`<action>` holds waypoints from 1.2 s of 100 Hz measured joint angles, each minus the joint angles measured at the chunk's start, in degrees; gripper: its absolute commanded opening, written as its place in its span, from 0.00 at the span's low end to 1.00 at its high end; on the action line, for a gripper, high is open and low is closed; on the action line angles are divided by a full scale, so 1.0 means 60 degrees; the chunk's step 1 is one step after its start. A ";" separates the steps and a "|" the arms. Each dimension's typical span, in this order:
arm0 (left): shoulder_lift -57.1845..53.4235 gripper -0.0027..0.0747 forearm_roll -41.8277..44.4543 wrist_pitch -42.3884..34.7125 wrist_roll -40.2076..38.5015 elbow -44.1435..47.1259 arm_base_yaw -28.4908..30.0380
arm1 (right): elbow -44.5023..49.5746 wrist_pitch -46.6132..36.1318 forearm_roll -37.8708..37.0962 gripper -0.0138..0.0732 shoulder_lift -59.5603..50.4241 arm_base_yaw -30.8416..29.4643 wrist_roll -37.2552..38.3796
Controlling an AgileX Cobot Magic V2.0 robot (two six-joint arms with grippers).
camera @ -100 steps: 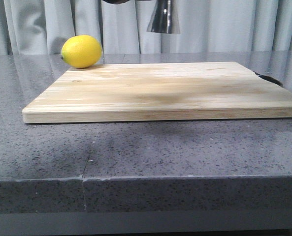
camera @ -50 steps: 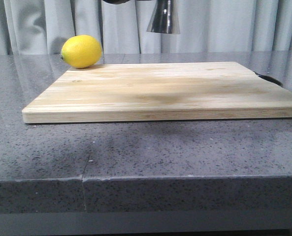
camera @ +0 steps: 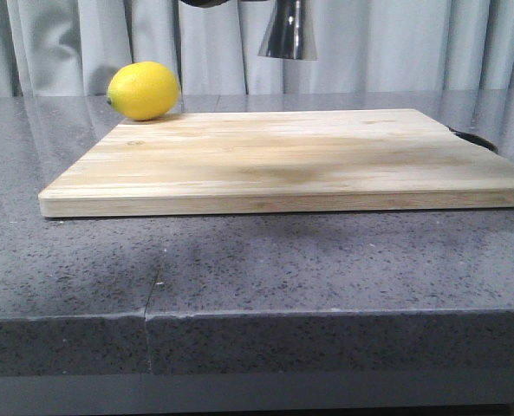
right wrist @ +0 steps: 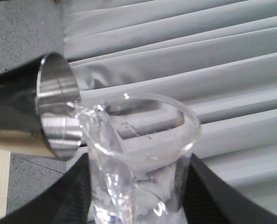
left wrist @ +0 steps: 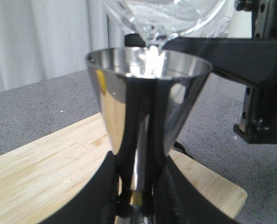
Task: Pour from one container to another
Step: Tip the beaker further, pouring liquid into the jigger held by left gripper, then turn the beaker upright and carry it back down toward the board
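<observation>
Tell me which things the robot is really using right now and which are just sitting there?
In use:
glass beaker, tipped, held by the right gripper
steel jigger, held by the left gripper

Just sitting there:
lemon
wooden cutting board

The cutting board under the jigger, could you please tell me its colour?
Pale, light-brown wood grain on the cutting board, clearest in the front view.
</observation>
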 measured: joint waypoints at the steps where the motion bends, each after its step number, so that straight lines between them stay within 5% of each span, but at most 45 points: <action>1: 0.0000 0.02 0.0000 0.0000 0.0000 0.0000 0.0000 | 0.0000 0.0000 0.0000 0.45 0.0000 0.0000 -0.0006; 120: 0.0000 0.02 0.0000 0.0017 0.0000 0.0000 0.0000 | 0.0000 -0.0017 0.0000 0.45 0.0000 0.0000 -0.0899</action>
